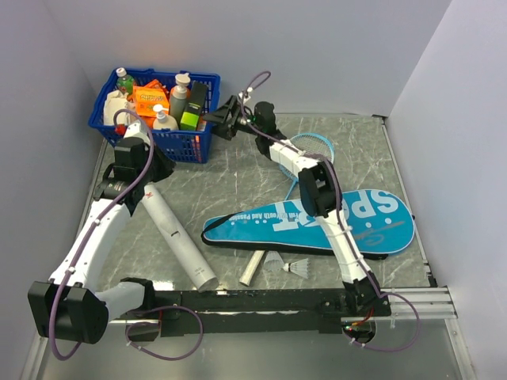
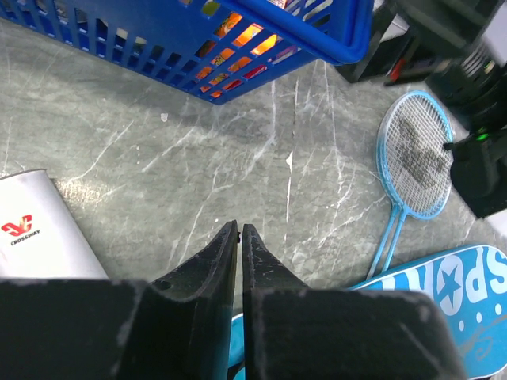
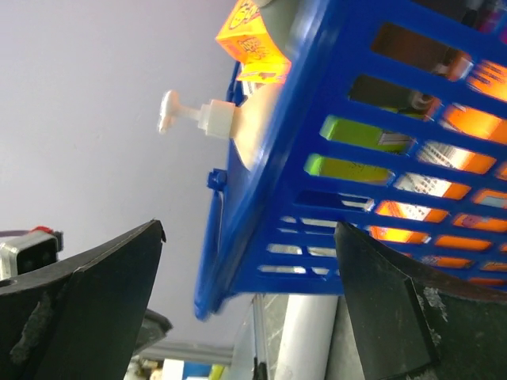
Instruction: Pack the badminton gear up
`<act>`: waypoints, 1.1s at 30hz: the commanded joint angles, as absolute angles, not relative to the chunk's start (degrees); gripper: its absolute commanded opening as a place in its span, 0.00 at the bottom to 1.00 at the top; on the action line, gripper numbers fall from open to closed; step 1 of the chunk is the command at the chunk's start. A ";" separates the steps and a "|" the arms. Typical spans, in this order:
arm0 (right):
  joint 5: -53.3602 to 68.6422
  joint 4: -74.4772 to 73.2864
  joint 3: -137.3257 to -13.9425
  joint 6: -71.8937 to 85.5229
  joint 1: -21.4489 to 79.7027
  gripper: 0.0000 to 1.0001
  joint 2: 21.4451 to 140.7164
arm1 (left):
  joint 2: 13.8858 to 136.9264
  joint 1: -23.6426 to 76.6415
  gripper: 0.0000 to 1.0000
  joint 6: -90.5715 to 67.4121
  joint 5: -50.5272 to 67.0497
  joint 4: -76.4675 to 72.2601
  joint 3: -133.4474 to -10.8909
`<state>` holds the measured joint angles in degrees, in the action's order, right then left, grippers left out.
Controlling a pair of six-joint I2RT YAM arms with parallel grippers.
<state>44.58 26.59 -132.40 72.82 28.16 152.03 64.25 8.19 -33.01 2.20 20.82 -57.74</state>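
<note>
The light-blue racket (image 1: 315,147) lies at the back right, its shaft running under the teal "SPORT" cover (image 1: 317,222); the left wrist view shows the racket (image 2: 416,154) and the cover (image 2: 447,285) too. A white handle (image 1: 252,267) sticks out below the cover, beside two shuttlecocks (image 1: 273,260) (image 1: 299,269). The long white tube (image 1: 178,237) lies diagonally at the left. My left gripper (image 2: 239,229) is shut and empty, hovering over bare table near the tube's far end (image 2: 36,233). My right gripper (image 3: 249,228) is open at the basket's near right corner (image 1: 224,119), holding nothing.
A blue plastic basket (image 1: 154,134) of bottles and boxes stands at the back left; its slatted wall (image 3: 356,158) fills the right wrist view, with a pump bottle (image 3: 202,119) above the rim. Grey walls close in the marbled table (image 1: 238,186) on three sides.
</note>
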 commanded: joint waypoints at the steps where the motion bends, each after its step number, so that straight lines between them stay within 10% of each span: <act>1: 48.86 40.59 -115.73 76.47 29.10 0.98 140.82 | 64.86 8.00 0.13 -31.64 6.40 17.23 -58.97; 17: 28.14 -5.33 -78.67 31.49 19.42 1.00 93.18 | 90.95 24.52 0.13 -26.28 6.50 14.23 -80.23; 33: 20.57 -10.37 -65.57 25.84 21.36 1.00 75.50 | 116.18 22.24 0.08 -24.96 -12.12 22.75 -106.34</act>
